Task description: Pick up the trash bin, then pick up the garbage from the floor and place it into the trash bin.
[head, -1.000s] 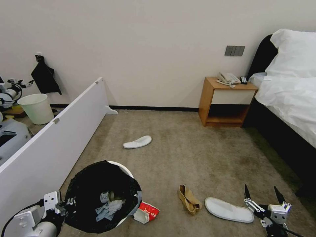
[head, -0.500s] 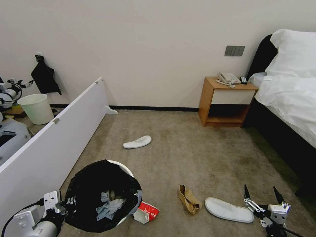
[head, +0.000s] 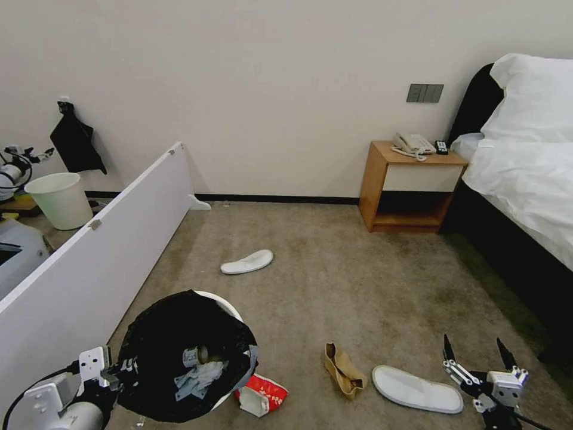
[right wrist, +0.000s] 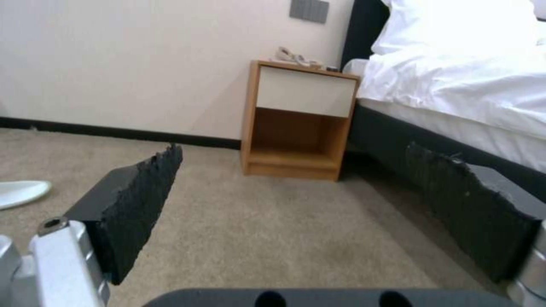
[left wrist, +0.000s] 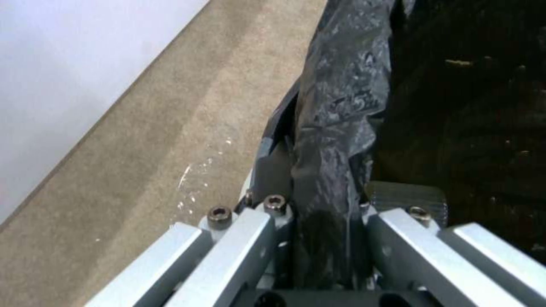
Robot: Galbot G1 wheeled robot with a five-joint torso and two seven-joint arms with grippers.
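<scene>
left gripper (head: 119, 371) pinching the bag-lined rim of the trash bin (head: 179, 334) — bin at lower left beside the white board (head: 89, 263) | red-white wrapper (head: 262, 394) against bin | brown paper bag (head: 343, 370), slipper (head: 416, 389) on carpet | right gripper (head: 477, 353) spread wide — just right of slipper

left side: a long white panel (head: 89, 263) runs close along my left, hemming in the trash bin (head: 179, 352) that my left gripper (head: 122, 371) clamps by its bagged rim.
bin's right flank: a red-white wrapper (head: 262, 394) lies against its base.
low centre: a brown paper bag (head: 343, 370) and a near slipper (head: 416, 389) lie side by side, just left of my right gripper (head: 477, 355), whose fingers stand wide apart.
middle carpet: bare except a far slipper (head: 247, 261).
right side: the bed (head: 525, 179) and a nightstand (head: 409, 188) wall it off.
</scene>
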